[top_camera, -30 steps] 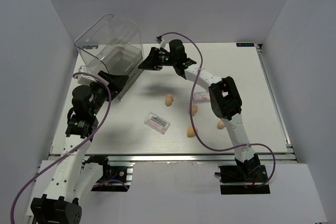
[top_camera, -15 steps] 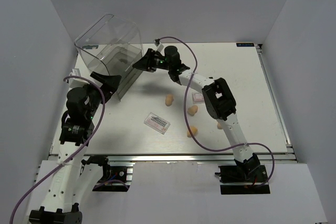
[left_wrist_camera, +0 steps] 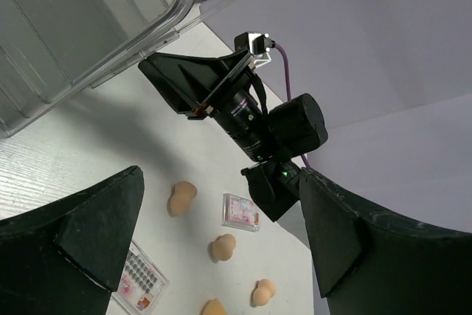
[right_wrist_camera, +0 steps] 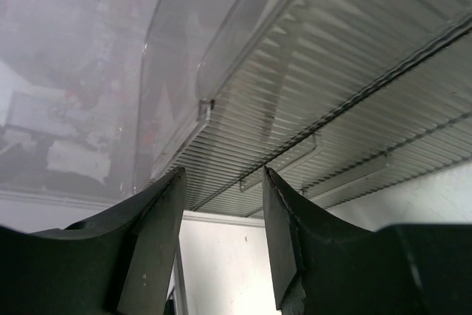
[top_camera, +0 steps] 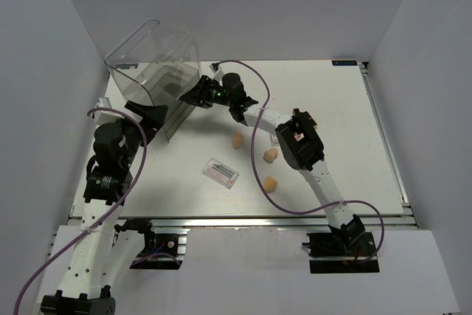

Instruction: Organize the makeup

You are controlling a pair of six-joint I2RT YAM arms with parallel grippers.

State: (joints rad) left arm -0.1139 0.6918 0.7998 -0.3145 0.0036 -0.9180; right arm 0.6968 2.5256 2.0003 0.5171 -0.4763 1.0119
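Nearest me, the sponges (top_camera: 270,184) and a palette (top_camera: 221,172) are lying loose mid-table, waiting to be sorted. At their 10 o'clock, I am hovering my left gripper (top_camera: 153,114), spread wide and empty, beside the box (top_camera: 158,49). My right gripper (top_camera: 193,94), half spread and pinching nothing, is nosing at the box's 4 o'clock side, probably to open it.

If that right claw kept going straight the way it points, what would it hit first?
Most likely the clear box. The right gripper points at its ribbed side, and its wrist view shows nothing between them. How near it is, I can't judge.
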